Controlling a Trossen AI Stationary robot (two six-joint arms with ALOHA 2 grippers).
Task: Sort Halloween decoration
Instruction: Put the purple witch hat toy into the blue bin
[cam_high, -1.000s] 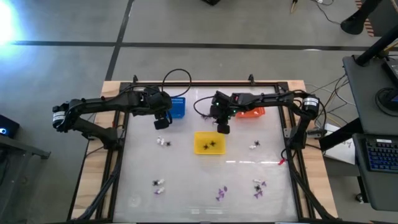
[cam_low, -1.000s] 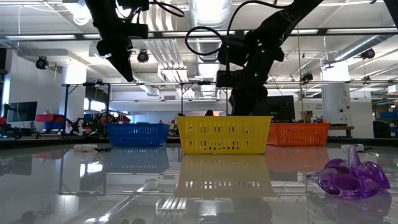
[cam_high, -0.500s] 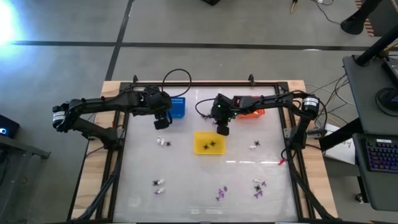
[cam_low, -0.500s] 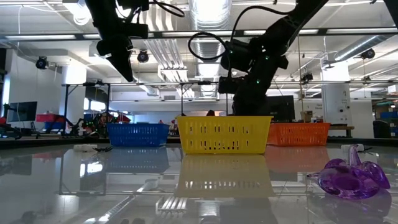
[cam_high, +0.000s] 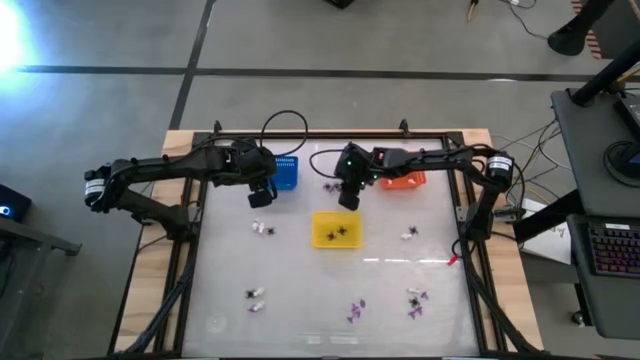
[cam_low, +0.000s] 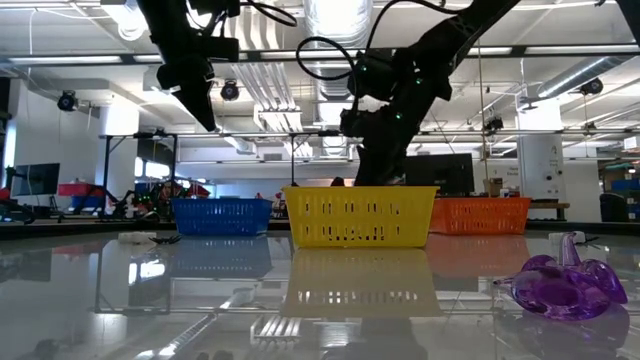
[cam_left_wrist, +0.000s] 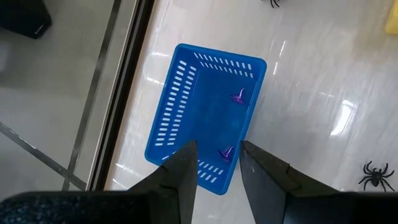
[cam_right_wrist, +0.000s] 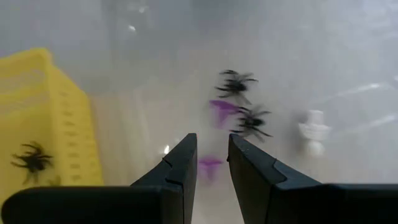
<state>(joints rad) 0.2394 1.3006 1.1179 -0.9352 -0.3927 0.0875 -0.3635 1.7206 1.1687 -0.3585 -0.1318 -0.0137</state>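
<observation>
Your right end effector (cam_high: 347, 197) has pulled back from the yellow basket (cam_high: 337, 229) toward the table's (cam_high: 300, 280) far edge; your left has not moved.

High view: your left end effector (cam_high: 260, 196) hangs beside the blue basket (cam_high: 286, 173); two black spiders (cam_high: 338, 233) lie in the yellow one, and white and purple trinkets are scattered across the near half.
Low view: the right arm sits behind the yellow basket; a purple trinket (cam_low: 563, 285) lies close by.
Left wrist view: fingers (cam_left_wrist: 180, 180) parted, empty, over the blue basket holding two purple trinkets (cam_left_wrist: 239, 97).
Right wrist view: fingers (cam_right_wrist: 180, 171) slightly apart, gripping nothing, facing spiders (cam_right_wrist: 235, 83), purple pieces and a white trinket (cam_right_wrist: 313, 132).
</observation>
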